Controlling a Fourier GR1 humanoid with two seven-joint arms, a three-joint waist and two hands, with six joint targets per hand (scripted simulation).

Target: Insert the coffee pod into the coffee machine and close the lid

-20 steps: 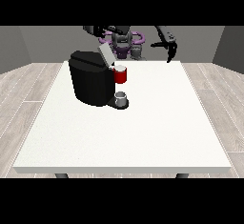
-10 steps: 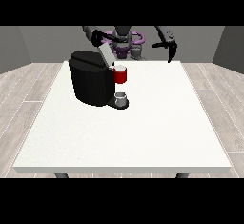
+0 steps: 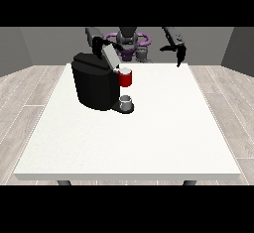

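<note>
1. The white table (image 3: pixel 149 143) carries everything, with the coffee machine (image 3: pixel 94 86) standing at its far left part.
2. The coffee machine is a squat black block, likely heavy and stiff enough to stay put when its top is pushed.
3. Its lid (image 3: pixel 110 57) is a grey flap tilted up and open at the machine's top right. It looks rigid and hinged, so I judge it best pressed down on its raised free end rather than gripped.
4. The hand at the view's left (image 3: pixel 98 42) is just beside the lid's upper end; whether its fingers are apart or together I cannot tell.
5. The hand at the view's right (image 3: pixel 179 53) hangs over the far right edge, well apart from the machine, fingers pointing down and relaxed, holding nothing.
6. A red part (image 3: pixel 126 79) sits at the machine's front; the pod itself I cannot make out.
7. A small grey cup (image 3: pixel 126 101) stands below it.
</note>
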